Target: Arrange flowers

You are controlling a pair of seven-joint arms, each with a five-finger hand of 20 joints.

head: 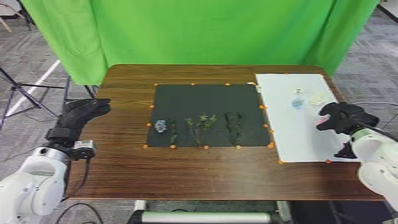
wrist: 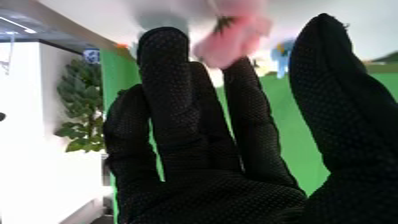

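- Has the right hand point(head: 345, 118) open above the white sheet point(head: 298, 145), with straight fingers and the pink flower point(wrist: 233, 44) right by the fingertips — touching or just short of it, impossible to tell
- Could push the pink flower along the sheet instead of taking it, by coming in with stiff, straight fingers
- Might crease or crush the soft petals by closing too hard, or by pinching the bloom rather than anything firmer
- Risks sweeping the blue flower point(head: 298, 103) and the pale yellow flower point(head: 317, 99) out of place with the wide spread of the glove, given how near both lie on the same sheet
- Could drop the bloom midway to the dark mat point(head: 209, 95) after only a loose pinch
- Would probably disturb the leafy stems point(head: 202, 124) on that mat by dragging low over them — better to lift clear first, then lower gently
- Has the left hand point(head: 80, 114) mostly closed by the left edge of the table point(head: 178, 175), well apart from the flowers, so unlikely to cause trouble
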